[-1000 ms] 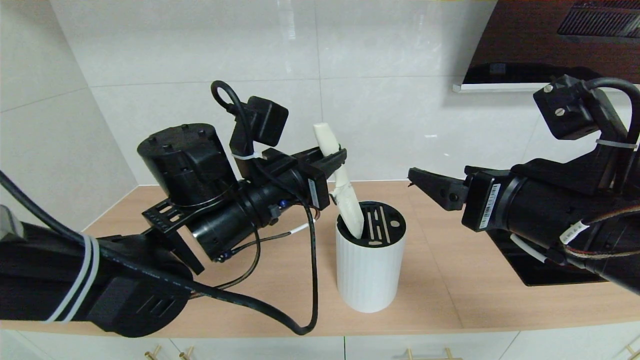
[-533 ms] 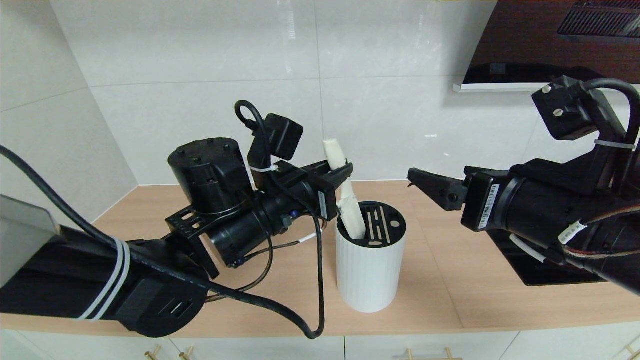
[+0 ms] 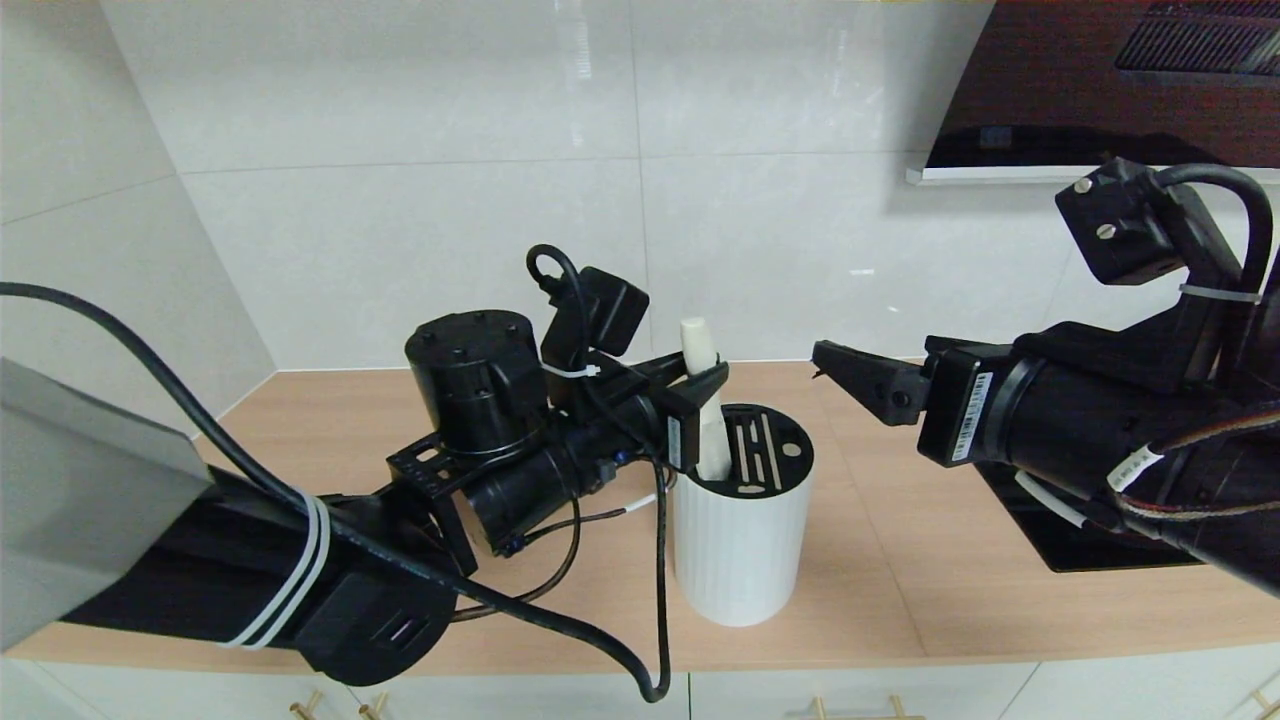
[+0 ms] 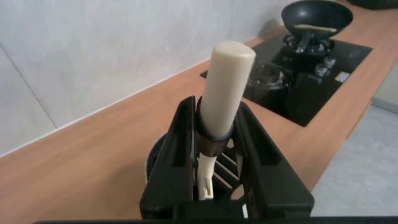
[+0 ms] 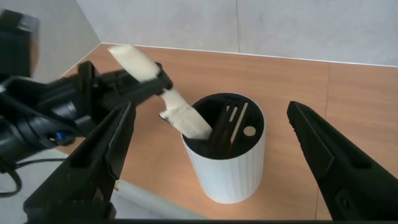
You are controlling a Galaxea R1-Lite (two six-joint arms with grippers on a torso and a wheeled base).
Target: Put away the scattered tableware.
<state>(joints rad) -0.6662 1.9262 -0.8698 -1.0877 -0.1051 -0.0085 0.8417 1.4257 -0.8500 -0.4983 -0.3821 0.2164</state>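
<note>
A cream-handled knife (image 3: 697, 348) stands nearly upright with its pale blade down in a slot of the white ribbed holder (image 3: 740, 555) on the wooden counter. My left gripper (image 3: 702, 388) is shut on the knife handle (image 4: 227, 81) just above the holder's black slotted top (image 4: 157, 163). The right wrist view has the knife (image 5: 148, 65) leaning into the holder (image 5: 231, 171) from the side. My right gripper (image 3: 852, 372) hangs level with the holder's top, to its right and apart from it, and stands open (image 5: 210, 107) and empty.
A black cooktop (image 3: 1085, 548) is set into the counter (image 3: 900, 570) at the right, with a pan (image 4: 317, 12) on it. A dark range hood (image 3: 1100, 80) hangs above. Tiled wall runs behind, and the counter's front edge lies close below the holder.
My left gripper has come down and to the right with the knife, and the blade has slid deeper into the holder. The right arm has barely moved.
</note>
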